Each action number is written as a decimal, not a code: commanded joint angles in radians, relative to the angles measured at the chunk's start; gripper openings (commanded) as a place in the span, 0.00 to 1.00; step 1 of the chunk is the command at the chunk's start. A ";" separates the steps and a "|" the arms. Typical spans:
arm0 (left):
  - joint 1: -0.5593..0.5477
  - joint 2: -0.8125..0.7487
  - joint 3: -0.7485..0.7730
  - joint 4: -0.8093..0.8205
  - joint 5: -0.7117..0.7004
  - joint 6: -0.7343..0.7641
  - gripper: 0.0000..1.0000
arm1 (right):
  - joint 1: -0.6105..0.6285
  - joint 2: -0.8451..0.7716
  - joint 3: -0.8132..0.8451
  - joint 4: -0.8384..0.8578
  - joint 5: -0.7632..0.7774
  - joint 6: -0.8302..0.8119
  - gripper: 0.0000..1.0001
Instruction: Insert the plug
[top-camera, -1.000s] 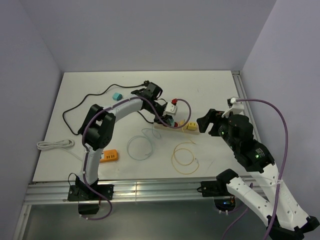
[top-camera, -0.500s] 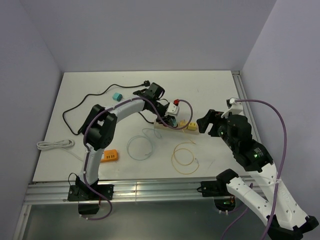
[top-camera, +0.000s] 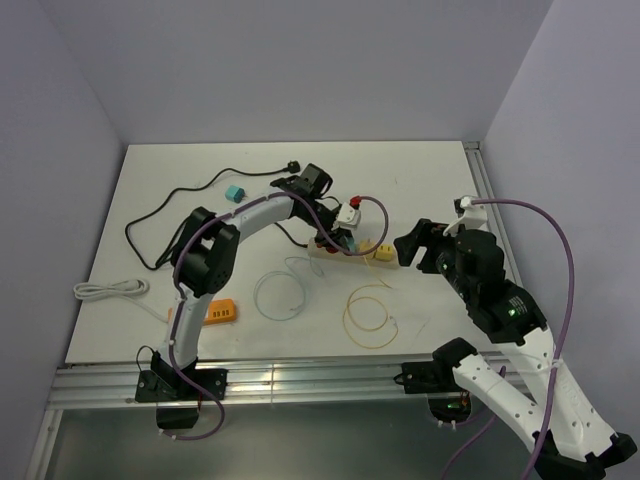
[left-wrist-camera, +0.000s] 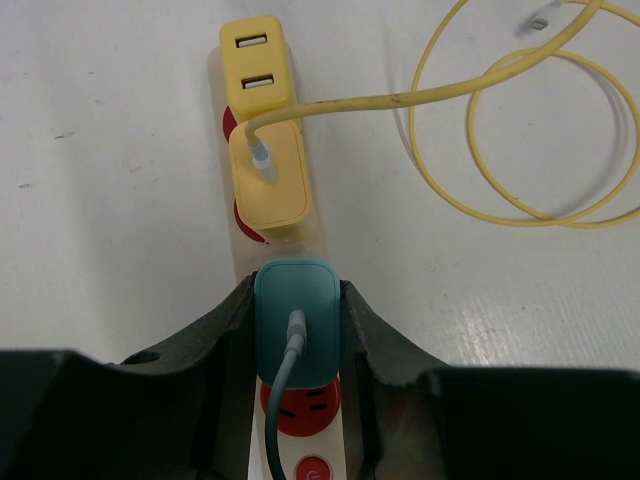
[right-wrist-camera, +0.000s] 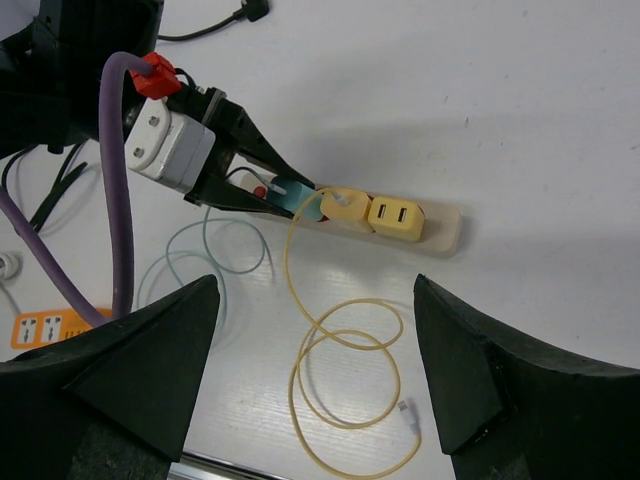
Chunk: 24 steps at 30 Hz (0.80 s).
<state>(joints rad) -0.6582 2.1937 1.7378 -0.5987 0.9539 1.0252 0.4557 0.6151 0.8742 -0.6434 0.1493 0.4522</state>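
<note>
The left arm stretches far forward, its tool (left-wrist-camera: 297, 292) clamped on the teal plug (left-wrist-camera: 296, 320) atop the power strip (right-wrist-camera: 445, 230) mid-surface, with yellow chargers (left-wrist-camera: 268, 180) just beside it. The right tool (top-camera: 413, 243) hangs wide open near the strip's end.

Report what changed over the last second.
The left gripper, shut on the teal plug, edged slightly rightward in the top view over the power strip, its elbow following. The right gripper stayed open and off to the side. The yellow chargers and yellow cable did not move.
</note>
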 joint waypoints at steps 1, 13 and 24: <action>-0.012 0.032 0.058 -0.082 0.026 0.041 0.00 | -0.011 -0.014 -0.006 0.033 0.006 0.002 0.85; -0.034 0.081 0.078 -0.145 -0.080 0.000 0.00 | -0.014 -0.021 -0.018 0.044 -0.013 0.006 0.85; -0.046 0.133 0.123 -0.089 -0.089 -0.119 0.00 | -0.017 -0.034 -0.023 0.042 -0.004 0.003 0.85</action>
<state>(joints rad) -0.6807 2.2711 1.8763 -0.7067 0.9222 0.9470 0.4507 0.5926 0.8577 -0.6361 0.1345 0.4526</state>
